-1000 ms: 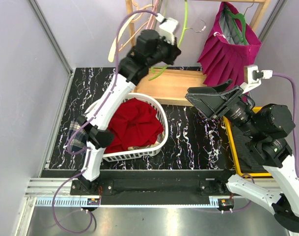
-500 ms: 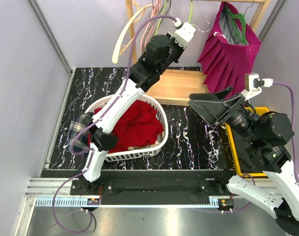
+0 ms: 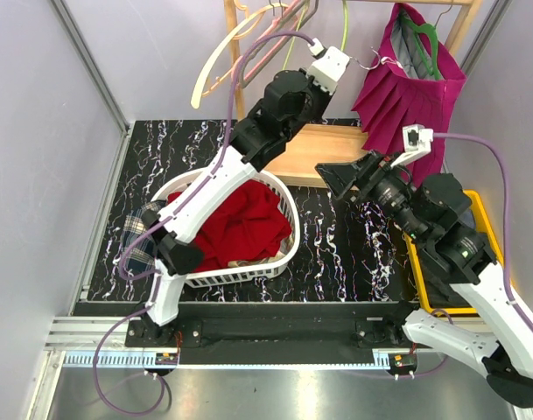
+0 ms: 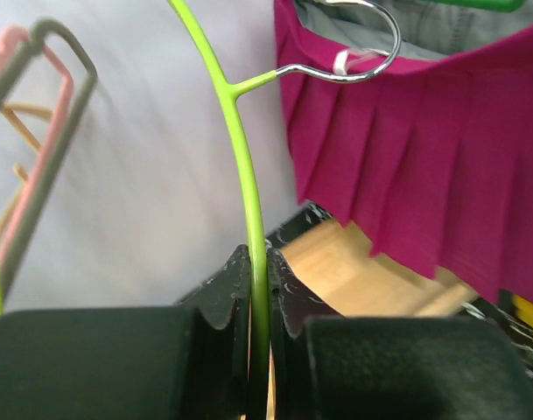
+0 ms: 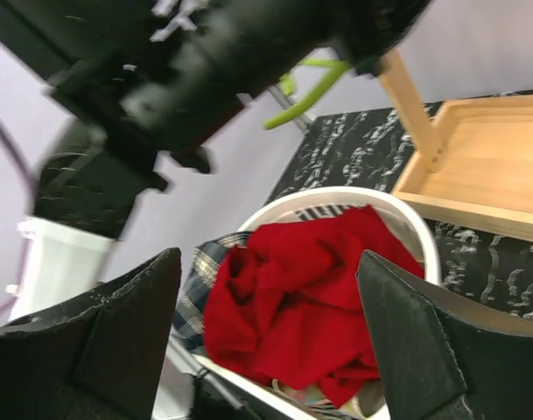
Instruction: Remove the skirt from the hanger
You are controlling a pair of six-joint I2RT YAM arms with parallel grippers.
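While the left jaws are clamped shut on a lime hanger [image 4: 245, 184] and the right jaws gape wide with nothing in them, we should steer the right ones toward that same lime hanger, not the pink skirt [image 3: 410, 92], which hangs at the far right on its own green hanger [image 3: 429, 38].

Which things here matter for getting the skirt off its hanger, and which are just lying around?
For the job: magenta skirt; dark green hanger carrying it; right gripper, open; left gripper, shut on a lime hanger.
Lying about: white basket; red cloth in it; plaid cloth; yellow tray.
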